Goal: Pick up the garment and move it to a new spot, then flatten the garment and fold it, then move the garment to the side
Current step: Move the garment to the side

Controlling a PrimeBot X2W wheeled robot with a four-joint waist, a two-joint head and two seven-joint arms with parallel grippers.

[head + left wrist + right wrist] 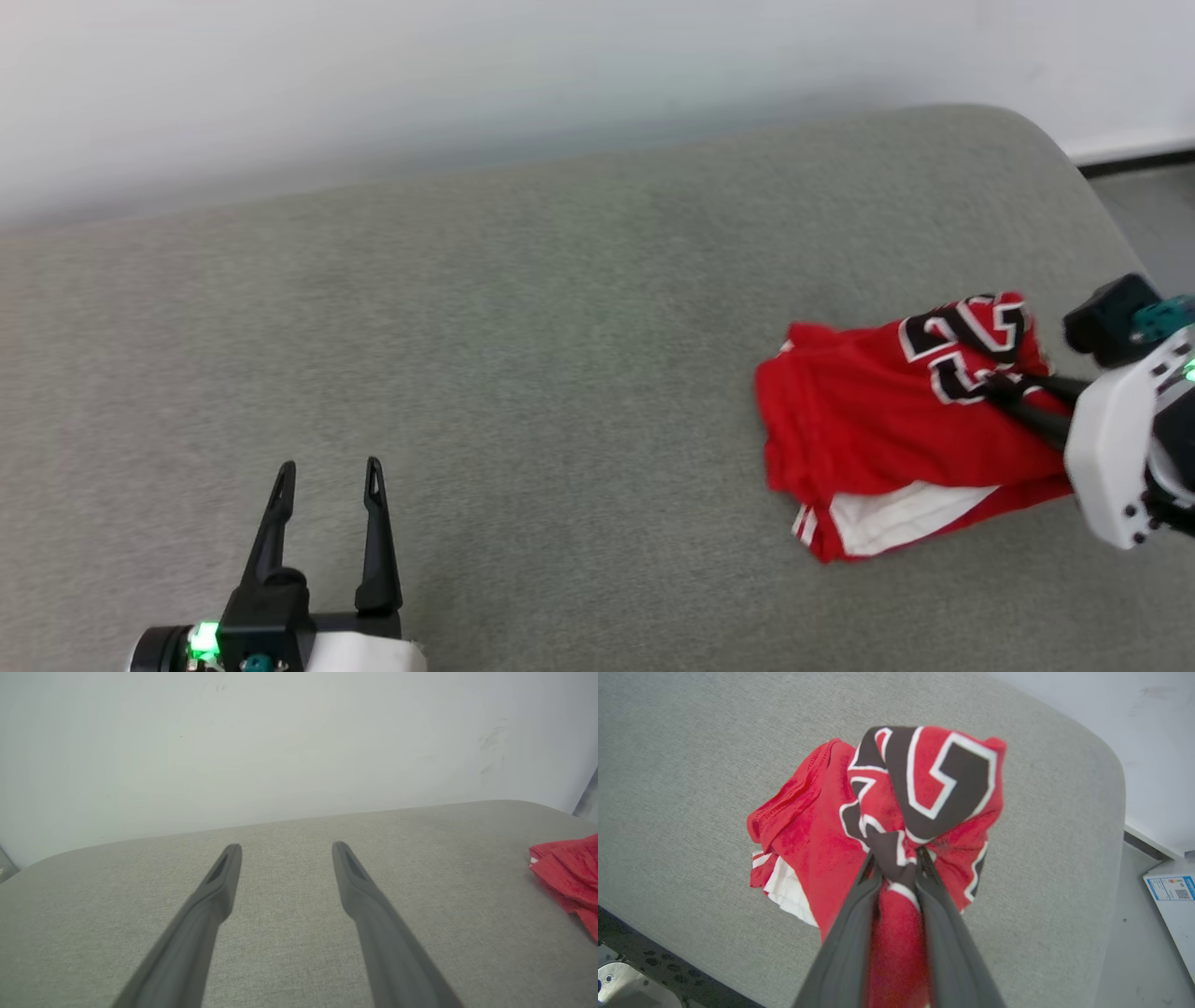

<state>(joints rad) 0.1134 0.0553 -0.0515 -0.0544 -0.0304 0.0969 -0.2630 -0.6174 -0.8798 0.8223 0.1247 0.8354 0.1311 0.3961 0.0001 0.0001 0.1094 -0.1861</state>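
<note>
The red garment (868, 420) lies bunched at the right of the grey padded surface (523, 317), its black white-edged print turned up and a white sleeve showing at its near edge. My right gripper (997, 385) is shut on a fold of the printed cloth; the right wrist view shows the garment (808, 835) pinched between the fingers (852, 924) and lifted into a peak. My left gripper (329, 467) stands open at the lower left, nothing between its fingers (219, 882). In the left wrist view a corner of the garment (567, 872) lies at the right edge.
A pale wall (467, 84) runs behind the surface. The surface's rounded right end (1064, 149) drops to a grey floor (1148, 215). A white labelled object (1174, 905) sits on the floor at the right. A dark perforated base (649, 966) shows below the near edge.
</note>
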